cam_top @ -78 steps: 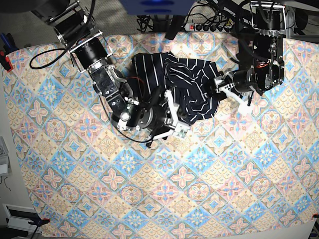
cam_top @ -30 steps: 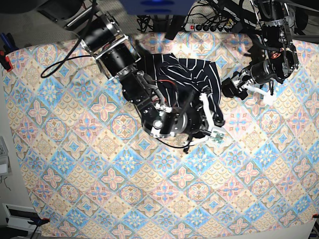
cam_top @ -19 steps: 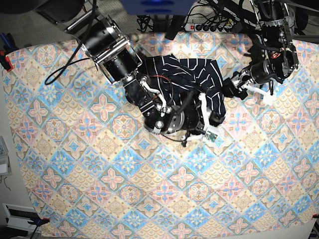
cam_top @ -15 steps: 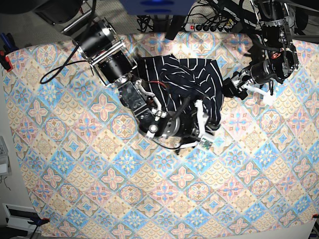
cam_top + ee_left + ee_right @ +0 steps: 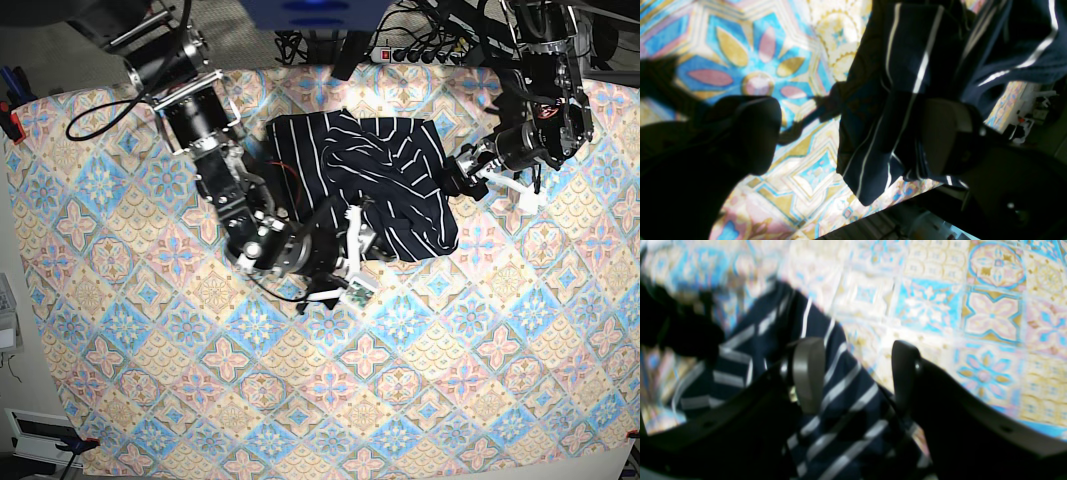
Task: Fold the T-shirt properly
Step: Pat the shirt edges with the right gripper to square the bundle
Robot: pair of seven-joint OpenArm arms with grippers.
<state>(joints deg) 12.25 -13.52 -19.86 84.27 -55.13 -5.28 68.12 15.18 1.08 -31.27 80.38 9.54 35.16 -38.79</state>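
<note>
The T-shirt, dark navy with thin white stripes, lies bunched and creased on the far middle of the tablecloth. My right gripper hovers at the shirt's near-left edge. In the right wrist view this gripper is open, with striped T-shirt cloth lying under the gap. My left gripper sits at the shirt's right edge. Seen from the left wrist, that gripper is spread wide, and a fold of the T-shirt lies between the fingers, against the right-hand one.
A power strip and tangled cables lie beyond the table's far edge. A red clamp pins the cloth at the left edge. The patterned cloth covers the whole table in front of the shirt.
My right gripper has drawn back toward the near left and opened, letting go of the cloth. The shirt now lies flatter, spread toward the right. The left arm has hardly moved.
</note>
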